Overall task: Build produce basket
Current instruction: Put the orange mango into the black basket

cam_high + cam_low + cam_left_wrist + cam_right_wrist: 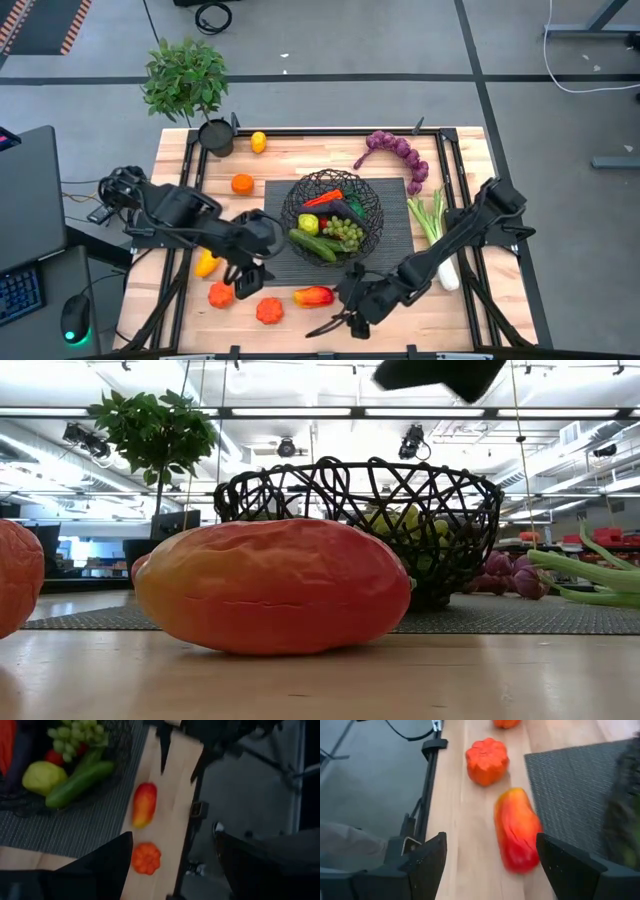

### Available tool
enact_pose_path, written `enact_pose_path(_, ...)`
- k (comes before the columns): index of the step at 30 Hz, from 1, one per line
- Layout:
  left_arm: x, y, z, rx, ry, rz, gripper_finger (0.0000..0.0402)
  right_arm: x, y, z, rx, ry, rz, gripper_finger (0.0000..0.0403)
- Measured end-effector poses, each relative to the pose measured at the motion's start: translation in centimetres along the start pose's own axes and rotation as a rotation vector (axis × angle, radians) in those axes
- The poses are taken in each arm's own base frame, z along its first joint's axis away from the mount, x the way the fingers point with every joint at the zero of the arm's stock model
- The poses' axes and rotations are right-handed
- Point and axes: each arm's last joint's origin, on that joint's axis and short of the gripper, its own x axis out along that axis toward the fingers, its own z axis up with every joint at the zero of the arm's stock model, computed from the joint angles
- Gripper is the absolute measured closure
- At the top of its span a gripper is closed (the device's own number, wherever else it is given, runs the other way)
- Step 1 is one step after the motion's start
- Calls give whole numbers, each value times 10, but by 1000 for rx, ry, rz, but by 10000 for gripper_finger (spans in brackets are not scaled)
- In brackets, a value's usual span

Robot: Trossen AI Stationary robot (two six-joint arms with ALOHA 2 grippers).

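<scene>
The black wire basket (332,215) stands on a dark mat at mid table. It holds cucumbers, green grapes, a lemon, a red chili and an aubergine. A red-and-yellow fruit (314,296) lies on the wood near the front edge, large in the low view (272,585). My right gripper (338,320) is open just to the right of it and nearer the front edge. In the right wrist view (490,870) the fruit (517,830) lies ahead, between the lines of the two fingers, untouched. My left gripper (245,280) is open and empty at the mat's near left corner, also shown in the left wrist view (172,870).
An orange ridged tomato (269,311), a red-orange one (221,294) and a yellow pepper (206,263) lie front left. An orange (242,183), a lemon (258,142) and the potted plant (190,85) are far left. A string of purple onions and a leek (437,235) lie at the right.
</scene>
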Motion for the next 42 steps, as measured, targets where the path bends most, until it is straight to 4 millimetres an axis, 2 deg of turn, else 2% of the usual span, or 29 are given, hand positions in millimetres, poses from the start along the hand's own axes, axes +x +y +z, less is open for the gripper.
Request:
enact_pose_path(3,-8,-3,1,-15,-27,-10,114,12,-2,-3,13,1,1,83)
enact_pose_path(14,-8,-3,-3,-26,-5,3,114,47,-14,-11,39,-12,-52,25)
enact_pose_path(24,-9,-6,-7,-42,8,-4,114,63,-20,-19,-34,-30,-137,20)
enact_pose_path(31,-9,-7,-9,-40,19,-7,114,62,-17,-23,-88,-16,-133,21)
enact_pose_path(38,-9,-5,-11,-18,36,19,114,52,6,-42,-67,75,-38,21)
enact_pose_path(42,-4,5,-16,18,44,171,114,39,20,-56,-12,141,-22,21)
